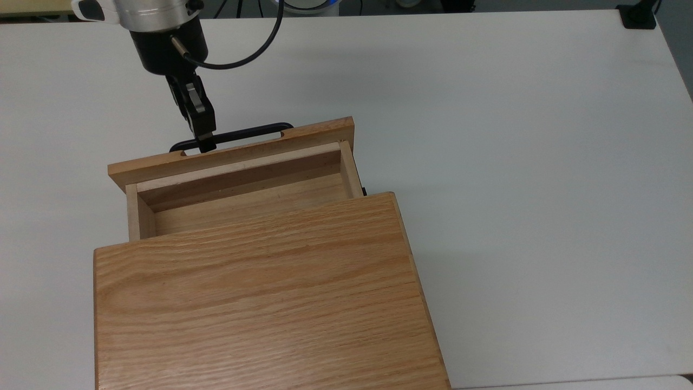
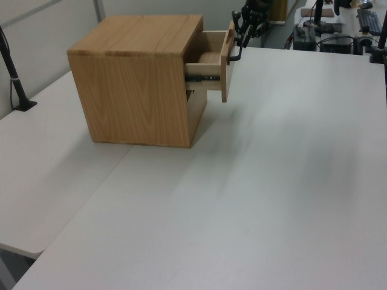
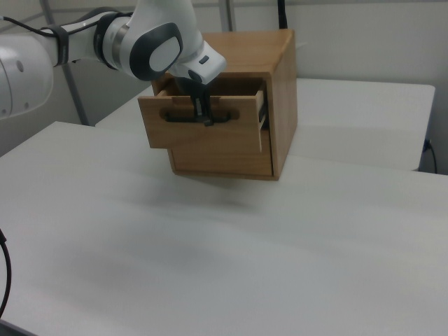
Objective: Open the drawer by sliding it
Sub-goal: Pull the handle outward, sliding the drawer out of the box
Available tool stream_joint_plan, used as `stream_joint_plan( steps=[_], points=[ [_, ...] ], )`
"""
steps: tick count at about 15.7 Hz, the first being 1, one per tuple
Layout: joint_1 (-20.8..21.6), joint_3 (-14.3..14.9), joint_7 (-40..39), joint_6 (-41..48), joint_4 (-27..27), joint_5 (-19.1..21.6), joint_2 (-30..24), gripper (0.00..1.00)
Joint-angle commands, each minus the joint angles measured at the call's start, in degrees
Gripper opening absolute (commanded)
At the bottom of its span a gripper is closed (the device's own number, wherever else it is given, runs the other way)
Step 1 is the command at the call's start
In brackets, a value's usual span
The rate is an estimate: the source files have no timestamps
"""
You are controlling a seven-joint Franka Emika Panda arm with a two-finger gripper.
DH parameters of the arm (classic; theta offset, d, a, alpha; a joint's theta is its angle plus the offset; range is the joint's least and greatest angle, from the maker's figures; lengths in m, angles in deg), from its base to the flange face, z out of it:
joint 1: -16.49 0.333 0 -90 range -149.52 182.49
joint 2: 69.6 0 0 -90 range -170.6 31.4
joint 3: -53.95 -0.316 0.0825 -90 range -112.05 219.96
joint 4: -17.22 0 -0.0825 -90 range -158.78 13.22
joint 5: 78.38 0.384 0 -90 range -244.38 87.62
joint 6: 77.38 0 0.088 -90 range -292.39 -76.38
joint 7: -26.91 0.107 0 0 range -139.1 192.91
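Observation:
The drawer (image 1: pixel 238 189) is a light oak tray with paler inner walls. It stands partly slid out from under the cabinet's flat oak top (image 1: pixel 260 298), and its inside looks bare. A thin black bar handle (image 1: pixel 249 132) runs along its front panel (image 1: pixel 233 150). My gripper (image 1: pixel 206 144) comes down from the top view's upper left and is shut on the handle near its left end. In the left view the drawer (image 2: pixel 210 59) juts toward the right with the gripper (image 2: pixel 240 43) at its handle. In the right view the gripper (image 3: pixel 207 117) pinches the handle on the front panel (image 3: pixel 203 133).
The cabinet (image 2: pixel 139 90) stands on a white table (image 1: pixel 514 162) with wide bare surface on the top view's right. A black clamp (image 1: pixel 639 16) sits at the far right corner. A black pole (image 2: pixel 12 66) stands at the left view's left edge.

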Motion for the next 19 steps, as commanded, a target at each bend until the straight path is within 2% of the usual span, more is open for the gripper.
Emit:
stream_joint_plan(
  steps=[1,15,19],
  points=[
    [-1.2,0.1,-4.6,2.7,-1.8,1.2,-3.9,0.09],
    [-2.5,0.8,-9.2,13.7,-1.8,0.6,-7.4,0.07],
    [-4.6,0.9,-11.8,18.0,-1.6,0.6,-9.0,0.07]
  ],
)
